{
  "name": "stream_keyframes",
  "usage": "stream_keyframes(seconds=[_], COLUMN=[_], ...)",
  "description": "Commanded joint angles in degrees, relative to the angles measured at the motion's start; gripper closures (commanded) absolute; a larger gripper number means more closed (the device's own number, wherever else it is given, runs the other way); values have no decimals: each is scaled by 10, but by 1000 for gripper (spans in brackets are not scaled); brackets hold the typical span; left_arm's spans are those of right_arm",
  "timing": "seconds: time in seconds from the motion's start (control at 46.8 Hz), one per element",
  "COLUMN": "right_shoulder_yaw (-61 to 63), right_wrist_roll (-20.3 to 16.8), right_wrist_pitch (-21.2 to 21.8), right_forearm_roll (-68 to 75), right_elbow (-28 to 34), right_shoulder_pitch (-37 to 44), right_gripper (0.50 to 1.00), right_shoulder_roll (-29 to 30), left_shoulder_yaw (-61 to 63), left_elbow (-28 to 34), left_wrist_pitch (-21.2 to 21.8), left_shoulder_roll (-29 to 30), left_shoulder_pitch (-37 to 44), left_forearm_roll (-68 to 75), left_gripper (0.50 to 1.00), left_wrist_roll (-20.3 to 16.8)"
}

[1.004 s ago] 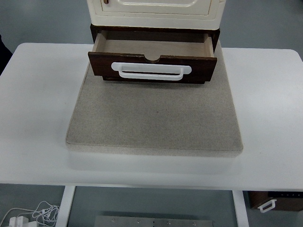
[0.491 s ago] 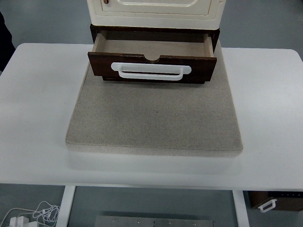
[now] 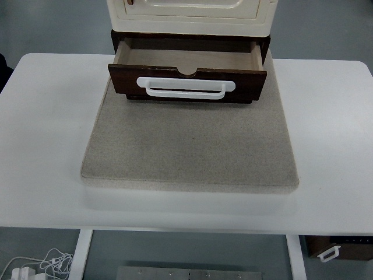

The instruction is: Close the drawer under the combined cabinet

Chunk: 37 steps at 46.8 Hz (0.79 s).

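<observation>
A cream cabinet (image 3: pixel 189 14) stands at the far middle of the table, on a dark brown base. Its dark wooden drawer (image 3: pixel 186 81) is pulled out toward me, showing an empty tan inside (image 3: pixel 186 58). A white bar handle (image 3: pixel 186 87) runs across the drawer front. Neither robot hand is in the picture.
The cabinet sits at the back of a grey-beige mat (image 3: pixel 189 143) on a white table (image 3: pixel 46 128). A dark shape (image 3: pixel 4 67) shows at the left edge beyond the table. Below the table's near edge lie white cables (image 3: pixel 41 265) and a brown box (image 3: pixel 338 248).
The dark shape at the left edge shifted slightly between frames. The drawer and cabinet have not moved.
</observation>
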Motion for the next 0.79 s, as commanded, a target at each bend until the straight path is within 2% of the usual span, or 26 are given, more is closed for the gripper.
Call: stream_keyframes(seconds=[0.0, 0.107, 0.491, 0.684, 0.769], right_shoulder_yaw=[0, 0, 0, 0, 0], right_wrist_roll=[0, 0, 0, 0, 0], right_wrist_pitch=[0, 0, 0, 0, 0], right_forearm_roll=[0, 0, 0, 0, 0], right_elbow=[0, 0, 0, 0, 0], right_shoulder_pitch=[0, 0, 0, 0, 0], right_gripper=[548, 548, 548, 548, 548], right_shoulder_roll=[0, 0, 0, 0, 0], left_shoulder_yaw=[34, 76, 204, 240, 252], left_elbow=[-15, -37, -132, -153, -153], left_wrist_pitch=[0, 0, -3, -13, -33], left_shoulder_roll=[-1, -2, -4, -4, -5], left_shoulder_pitch=[-24, -52, -83, -88, -88], left_forearm_roll=[1, 3, 50, 51, 51], left_gripper=[500, 500, 500, 500, 500], left_wrist_roll=[2, 16, 161, 232, 254])
